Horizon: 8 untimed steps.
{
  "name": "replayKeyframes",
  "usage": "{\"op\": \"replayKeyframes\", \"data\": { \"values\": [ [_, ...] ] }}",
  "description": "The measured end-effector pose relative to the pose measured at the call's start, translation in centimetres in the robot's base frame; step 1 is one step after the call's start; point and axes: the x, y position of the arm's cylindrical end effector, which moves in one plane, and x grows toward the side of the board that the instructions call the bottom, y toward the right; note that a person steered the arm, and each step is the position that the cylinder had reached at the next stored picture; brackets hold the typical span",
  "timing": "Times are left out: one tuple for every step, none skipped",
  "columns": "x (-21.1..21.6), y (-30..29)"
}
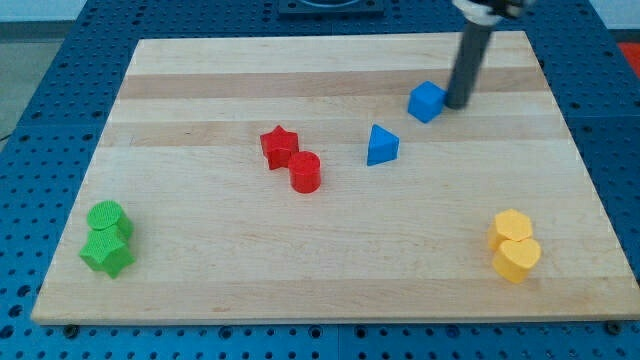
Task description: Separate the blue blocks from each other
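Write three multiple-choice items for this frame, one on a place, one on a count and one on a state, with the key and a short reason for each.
1. Where is my tip relative to the blue cube?
A. At the cube's side toward the view's right
B. Beside the green blocks
C. Between the two yellow blocks

2. How many blocks lie on the wooden board?
A. Six
B. Eight
C. Ten

3. How do the blue cube and the blue triangular block stand to each other?
A. Stacked
B. Pressed together
C. Apart, with bare board between them

Key: 1 A, the rod's end sits right against the cube's right-hand side. 2 B, two each of blue, red, green and yellow. 3 C, a clear gap of wood shows between them.
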Motion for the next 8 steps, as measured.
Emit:
{"op": "replayKeyframes", "data": {
  "values": [
    [3.0,0.2],
    [4.3,4.6],
    [4.3,0.5],
    [4.3,-0.1],
    [4.3,-0.1],
    [4.3,0.0],
    [4.2,-1.7],
    [3.2,-8.3]
  ]
}}
